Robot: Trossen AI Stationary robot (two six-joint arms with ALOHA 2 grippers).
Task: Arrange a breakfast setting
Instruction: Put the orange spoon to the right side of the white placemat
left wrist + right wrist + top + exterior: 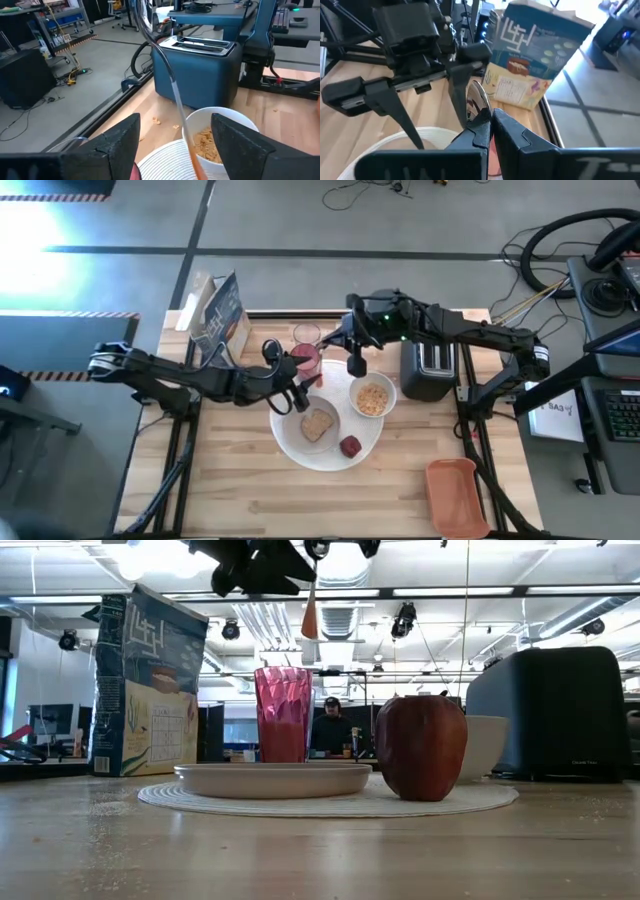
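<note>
Spoon [170, 85] hangs near cup, toaster [200, 65] behind.

Robotics lab, concrete floor [300, 220] (loose cables [530, 255]), ceiling strip lights [440, 590]

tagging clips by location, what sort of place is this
Likely a robotics lab or workshop, not a kitchen: loose cables on a bare floor, a desk with a keyboard by the table, and open ceiling ducts with strip lights.
</note>
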